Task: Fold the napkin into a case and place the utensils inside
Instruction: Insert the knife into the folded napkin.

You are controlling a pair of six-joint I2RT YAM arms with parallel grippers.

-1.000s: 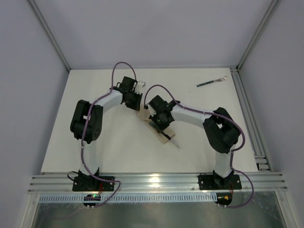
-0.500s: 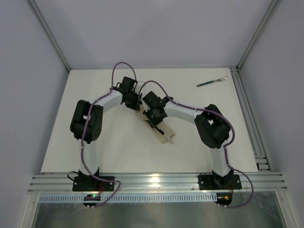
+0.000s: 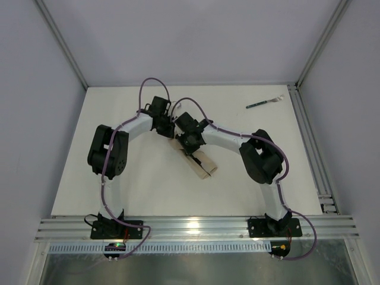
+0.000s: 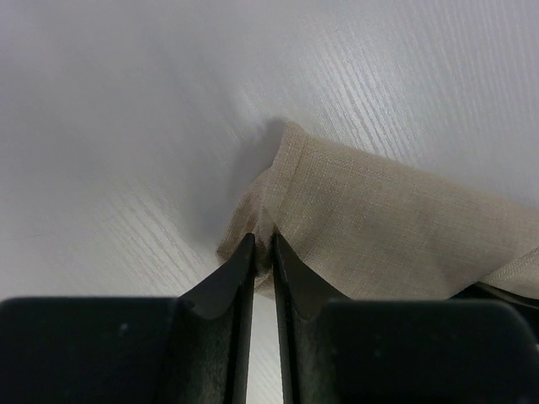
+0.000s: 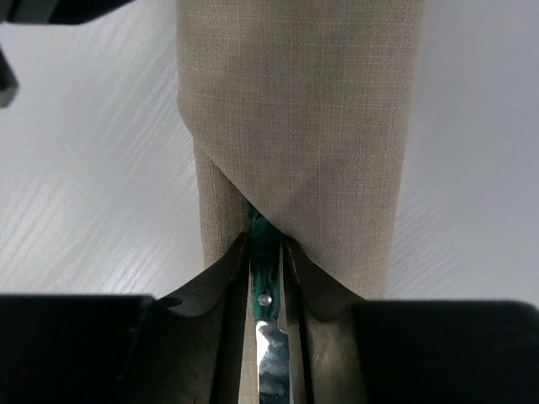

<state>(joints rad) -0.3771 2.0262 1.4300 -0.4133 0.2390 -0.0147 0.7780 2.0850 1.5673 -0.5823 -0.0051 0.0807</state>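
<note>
Knife [image 5: 266, 320], clamped in the right jaws, is best slid straight under the diagonal edge of the case [image 5: 295, 101], its corner pinched by the left jaws (fork [image 3: 265, 103] well apart).

In the right wrist view the knife [image 5: 265, 316] has its handle tip tucked under the diagonal edge of the case [image 5: 303, 101], and its blade is cut off at the bottom of the frame. Whether the right gripper [image 5: 265, 252] presses it is unclear. In the top view both this gripper and the left gripper [image 3: 173, 132] cover the case's upper end at frame centre, hiding part of the knife. The fork [image 3: 265, 103], upper right, is too small to make out its tines. In the left wrist view the case runs off the right edge.
</note>
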